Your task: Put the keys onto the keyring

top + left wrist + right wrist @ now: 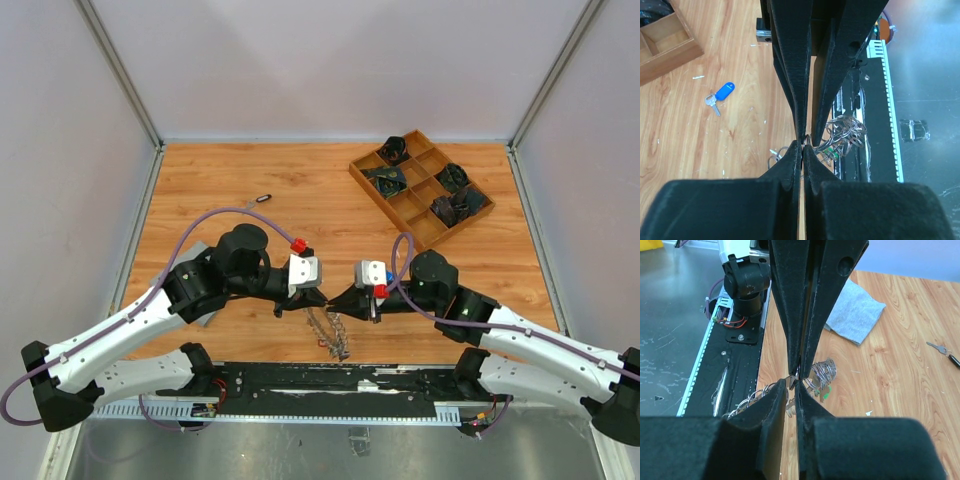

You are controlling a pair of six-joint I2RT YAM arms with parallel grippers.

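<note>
The keyring (330,330), a tangle of silver rings and small keys, hangs and lies near the table's front edge, just below both grippers. My left gripper (320,296) and right gripper (337,297) meet tip to tip above it. The left wrist view shows the left gripper (804,143) shut on a wire of the keyring (842,132). In the right wrist view, the right gripper (792,383) is nearly shut, its tips among the silver rings of the keyring (822,371). A blue-tagged key (722,93) lies loose on the wood.
A wooden compartment tray (408,207) with dark items stands at the back right. A black-tagged key (262,199) lies at mid-left. A grey cloth (855,310) lies under the left arm. The black mounting rail (330,380) runs along the near edge.
</note>
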